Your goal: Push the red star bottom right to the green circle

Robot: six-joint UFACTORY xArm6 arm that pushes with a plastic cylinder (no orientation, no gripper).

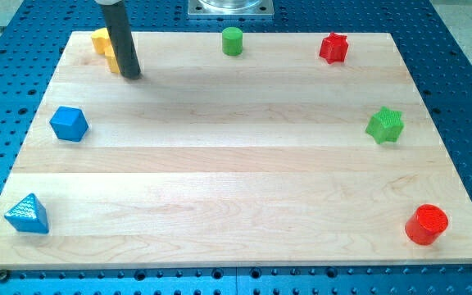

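Note:
The red star [333, 47] sits near the view's top right of the wooden board. The green circle [233, 40], a short cylinder, stands at the top middle, left of the red star and apart from it. My tip [132, 76] rests on the board at the top left, far left of both. It stands just in front of two yellow blocks [105, 45] and partly hides them, so their shapes are unclear.
A green star [385, 124] lies at the right edge. A red cylinder [426, 224] stands at the bottom right. A blue cube-like block [69, 124] lies at the left, a blue triangle [28, 214] at the bottom left. A blue perforated table [465, 65] surrounds the board [236, 180].

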